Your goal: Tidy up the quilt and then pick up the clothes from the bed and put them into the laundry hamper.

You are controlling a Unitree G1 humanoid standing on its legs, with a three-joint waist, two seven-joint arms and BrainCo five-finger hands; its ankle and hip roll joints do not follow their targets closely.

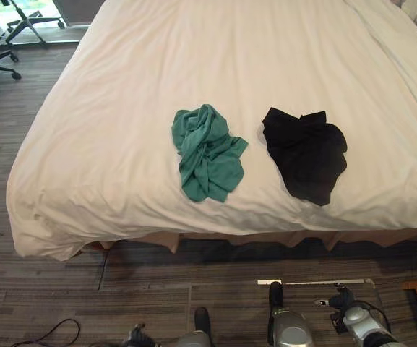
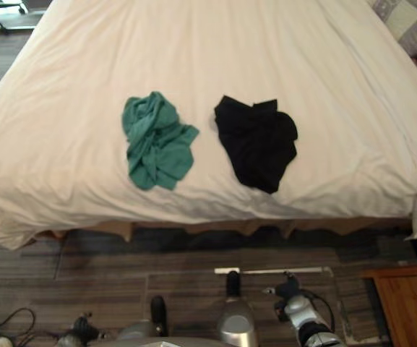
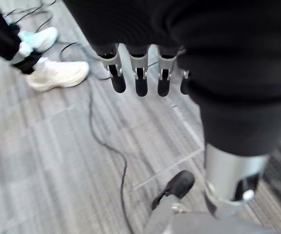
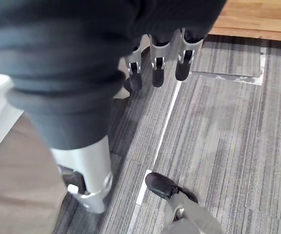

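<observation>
A: What's on the bed (image 1: 121, 94) rn?

B: I see the quilt (image 1: 280, 50) spread flat w/ light wrinkles, its near edge hanging over the side. Two clothes lie on it near that edge: a crumpled green garment (image 1: 207, 153) on my left, a black garment (image 1: 306, 152) just beside it on the right, apart, not touching.

A: Hands?

B: Both low, over the floor (image 3: 57, 161), well apart from the bed. Left hand (image 3: 138, 73) has fingers straight, pointing down, holding nothing. Right hand (image 4: 159, 61) same: fingers relaxed and straight, nothing in them.

A: Anything else?

B: A person's white shoes (image 3: 52, 66) on the floor in the left wrist view. Office chairs (image 1: 6, 36) past the bed's far left corner. Checked pillow (image 2: 410, 25) at far right. Wooden furniture (image 2: 410, 303) by my right side.
</observation>
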